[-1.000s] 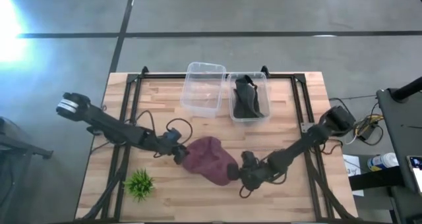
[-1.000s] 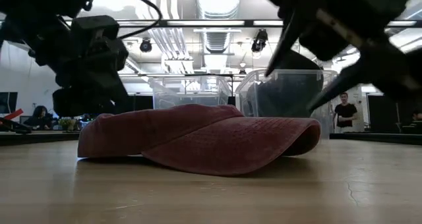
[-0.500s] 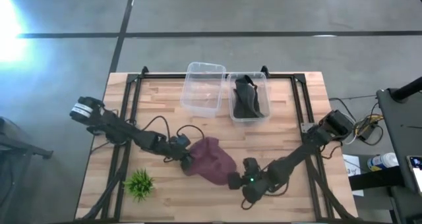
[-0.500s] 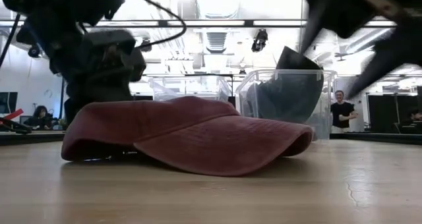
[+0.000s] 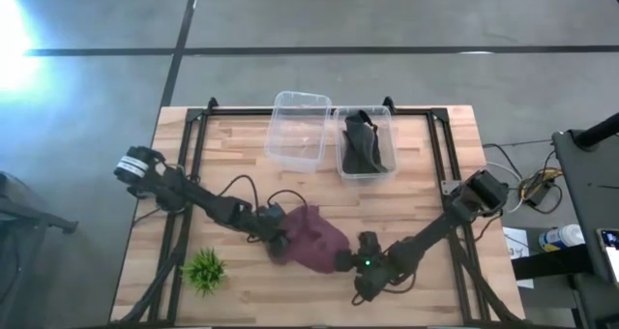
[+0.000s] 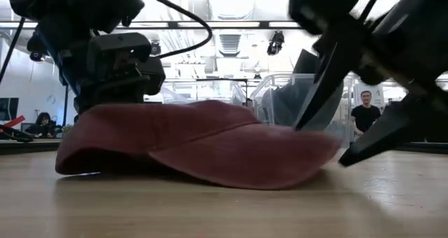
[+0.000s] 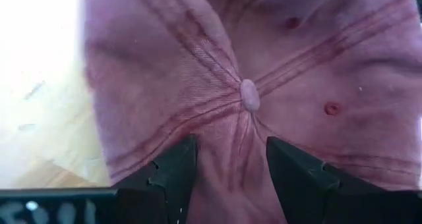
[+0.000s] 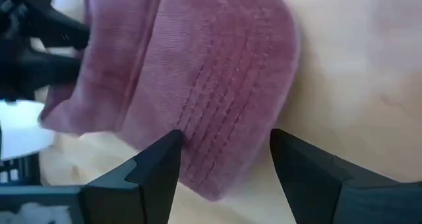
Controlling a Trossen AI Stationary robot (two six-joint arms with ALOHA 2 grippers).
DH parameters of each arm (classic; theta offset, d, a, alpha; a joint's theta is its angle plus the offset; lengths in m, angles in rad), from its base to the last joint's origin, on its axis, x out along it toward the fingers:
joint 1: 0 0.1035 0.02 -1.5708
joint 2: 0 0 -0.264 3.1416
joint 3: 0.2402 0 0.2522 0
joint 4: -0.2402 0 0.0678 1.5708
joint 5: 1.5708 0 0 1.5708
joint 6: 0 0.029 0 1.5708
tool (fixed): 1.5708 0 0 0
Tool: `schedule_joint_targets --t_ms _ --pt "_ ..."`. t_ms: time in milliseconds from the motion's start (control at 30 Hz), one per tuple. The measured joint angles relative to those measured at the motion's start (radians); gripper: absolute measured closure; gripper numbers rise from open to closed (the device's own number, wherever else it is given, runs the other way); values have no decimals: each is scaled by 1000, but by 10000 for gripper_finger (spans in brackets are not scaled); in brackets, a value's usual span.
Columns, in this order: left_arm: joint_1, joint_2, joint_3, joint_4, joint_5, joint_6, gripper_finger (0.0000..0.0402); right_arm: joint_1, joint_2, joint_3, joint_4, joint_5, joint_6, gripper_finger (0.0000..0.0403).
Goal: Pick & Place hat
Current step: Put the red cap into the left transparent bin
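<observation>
A dark red cap [image 5: 311,238] lies on the wooden table, resting on its brim and its crown's rim. My left gripper [image 5: 278,237] is open and sits low over the crown, near the top button [image 7: 249,95], which shows in the left wrist view. My right gripper [image 5: 340,261] is open at the cap's brim [image 8: 224,85]. In the low view one of its fingers is over the brim and the other is beside the brim's edge. My left gripper comes from above, slanting from the table's left. Its open fingers [image 7: 175,168] rest on the crown cloth just beside the top button, with a strip of cloth between them. The cap lies on the table. My right gripper stands open around the brim's outer edge [image 6: 329,143], coming from above, slanting from the table's right. One finger [image 6: 318,91] touches the brim's top. The other is low beside the edge, and I cannot tell whether it touches. The brim lies on the table.
Two clear bins stand at the far side: an empty one [image 5: 298,131] and one holding a dark hat [image 5: 364,143]. A small green plant [image 5: 205,269] stands near the front left. A black frame [image 5: 193,135] runs along the table's sides.
My left gripper has gone toward the table's right and down onto the cap's crown. My right gripper has come down to the brim, its fingers still open. The cap has slid a little along the table, and the brim's upturned tip now lies flatter.
</observation>
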Motion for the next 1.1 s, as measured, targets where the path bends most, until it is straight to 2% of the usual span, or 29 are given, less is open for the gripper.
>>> schedule_joint_targets --t_ms 133,300,533,667,767,867,1033,1100 --pt "-2 25 37 10 9 16 213 -34 38 -8 132 26 -100 177" --pt "-2 41 92 -16 33 72 213 -65 80 -11 389 115 -340 177" --pt "-4 48 106 -55 42 98 213 -73 57 -5 400 178 -406 177" --pt "-5 25 104 -68 46 72 213 -87 32 -4 460 162 -483 186" --pt "-7 -27 108 -83 40 54 213 -90 0 -2 462 159 -551 217" --pt "-20 -121 120 -75 -2 45 213 -89 -55 -1 456 159 -619 270" --pt "-62 -303 144 -105 -157 52 213 -105 -160 -1 456 159 -783 373" --pt "-73 -380 168 -138 -231 80 213 -122 -208 -1 459 161 -851 385"
